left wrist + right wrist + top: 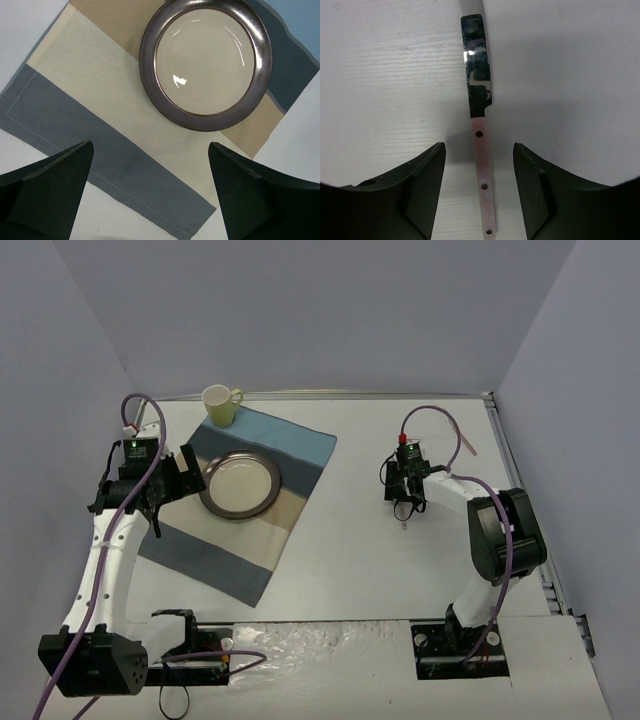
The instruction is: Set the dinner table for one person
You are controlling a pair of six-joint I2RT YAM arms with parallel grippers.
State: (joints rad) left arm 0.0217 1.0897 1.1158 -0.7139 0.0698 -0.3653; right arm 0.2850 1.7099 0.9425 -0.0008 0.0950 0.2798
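Note:
The white dinner table (pixel 360 560) carries a blue-and-beige striped placemat (pixel 215 550) at the left. A cream plate with a dark rim (pixel 240 485) lies on the placemat, and it also shows in the left wrist view (pixel 205 65). A pale yellow-green mug (pixel 220 403) stands at the placemat's far corner. My left gripper (pixel 190 472) is open and empty above the placemat's edge (pixel 100 90), just left of the plate. A knife with a pink riveted handle (pixel 482 160) lies flat on the table. My right gripper (pixel 478 147) is open and straddles the handle without touching it.
Metal rails edge the table at the right (pixel 520 500). Grey walls close in the back and both sides. Purple cables loop above both wrists. The arm bases sit at the near edge.

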